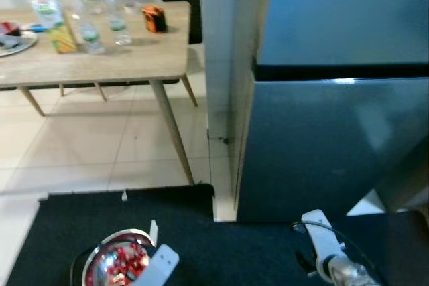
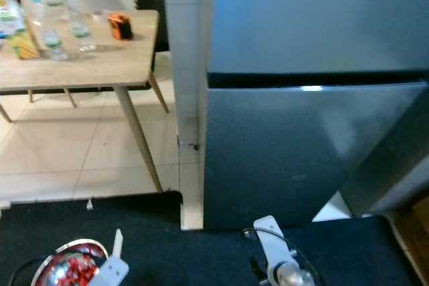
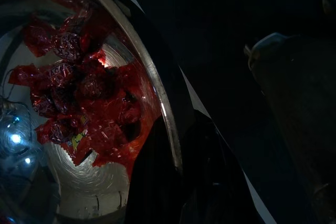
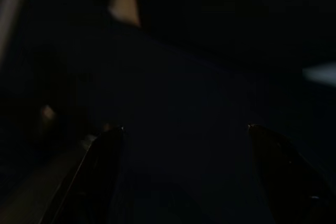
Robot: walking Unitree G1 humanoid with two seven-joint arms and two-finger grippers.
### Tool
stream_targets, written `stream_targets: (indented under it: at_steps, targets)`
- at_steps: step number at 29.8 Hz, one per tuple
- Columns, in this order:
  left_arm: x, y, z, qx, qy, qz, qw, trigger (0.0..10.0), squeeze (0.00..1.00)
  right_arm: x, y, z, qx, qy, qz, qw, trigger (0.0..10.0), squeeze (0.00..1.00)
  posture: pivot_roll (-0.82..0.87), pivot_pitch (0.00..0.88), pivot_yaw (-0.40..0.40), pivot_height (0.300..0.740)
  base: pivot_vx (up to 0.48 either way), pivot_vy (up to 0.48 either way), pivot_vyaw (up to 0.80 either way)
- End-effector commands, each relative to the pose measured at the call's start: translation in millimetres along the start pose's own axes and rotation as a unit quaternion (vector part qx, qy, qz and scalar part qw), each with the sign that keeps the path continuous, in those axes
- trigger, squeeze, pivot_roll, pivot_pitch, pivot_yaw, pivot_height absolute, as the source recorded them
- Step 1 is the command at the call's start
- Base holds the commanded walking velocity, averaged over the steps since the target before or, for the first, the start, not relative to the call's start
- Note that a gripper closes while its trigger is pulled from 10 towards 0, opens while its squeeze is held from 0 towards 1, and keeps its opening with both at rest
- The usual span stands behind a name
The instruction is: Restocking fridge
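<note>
Fridge (image 1: 335, 145) before low right pincer

Head views: daylight-bright on the pale floor tiles (image 1: 100, 145) and wooden surface (image 1: 100, 58), both soft and slightly blurred. Fridge (image 1: 335, 132) door carries a diffuse blue sheen, with one small white glare spot at the seam between its doors. Bottles (image 1: 100, 21) left of the fridge look smeared. Left wrist view is dim; a highlight runs along the steel bowl (image 3: 157, 93) rim. Right wrist view is nearly black; right claw (image 4: 184, 145) fingers barely discernible, apparently spread.
</note>
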State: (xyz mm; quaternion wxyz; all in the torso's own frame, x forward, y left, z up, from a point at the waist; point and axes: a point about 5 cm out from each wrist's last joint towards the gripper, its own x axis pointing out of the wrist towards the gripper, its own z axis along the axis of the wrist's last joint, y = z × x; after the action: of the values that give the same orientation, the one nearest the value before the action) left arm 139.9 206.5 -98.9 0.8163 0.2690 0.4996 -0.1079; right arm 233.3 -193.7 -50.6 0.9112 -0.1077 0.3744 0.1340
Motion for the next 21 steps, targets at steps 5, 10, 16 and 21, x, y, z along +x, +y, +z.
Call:
stream_targets:
  at_steps: [5, 10, 16, 21]
  targets:
    - [-0.1, -3.7, 0, 0.004, 0.002, -0.007, 1.0, 10.0, 0.0, 5.1, -3.5, 61, -0.004, -0.113, 0.076, 0.991, 10.0, 1.0, -0.02, 0.0, -0.002, 0.74, 0.0, 0.0, 0.0]
    - [0.1, -4.2, 0, -0.002, 0.007, -0.015, 1.0, 10.0, 0.0, 3.8, -0.2, 96, -0.015, -0.177, 0.134, 0.975, 10.0, 1.0, -0.02, 0.0, -0.002, 0.74, 0.0, -0.288, 0.0]
    - [0.2, -3.6, -1, -0.005, 0.009, -0.012, 1.0, 10.0, 0.0, -3.0, 13.0, 135, -0.038, -0.248, 0.238, 0.938, 10.0, 1.0, -0.02, 0.004, -0.004, 0.74, 0.0, -0.471, 0.0]
    - [-0.2, -4.0, -2, -0.018, 0.007, -0.008, 1.0, 10.0, 0.0, -14.9, 15.7, 178, -0.08, -0.311, 0.286, 0.903, 10.0, 0.0, -0.01, 0.006, -0.009, 0.74, 0.0, -0.257, 0.0]
